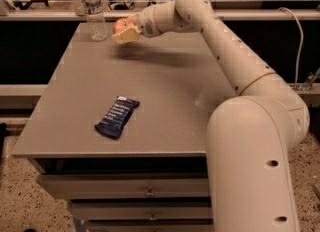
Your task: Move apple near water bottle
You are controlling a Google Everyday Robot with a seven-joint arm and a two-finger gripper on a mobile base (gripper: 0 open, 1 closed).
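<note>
The water bottle is clear plastic with a white cap and stands upright at the far left corner of the grey table. My gripper is at the end of the white arm, just right of the bottle and a little above the table top. It is shut on the apple, whose red-orange top shows between the pale fingers. The apple is held in the air a short way from the bottle and does not touch it.
A dark blue snack bar wrapper lies flat near the table's front left. My white arm crosses the right side of the table. Drawers sit under the table top. A rail runs behind the table.
</note>
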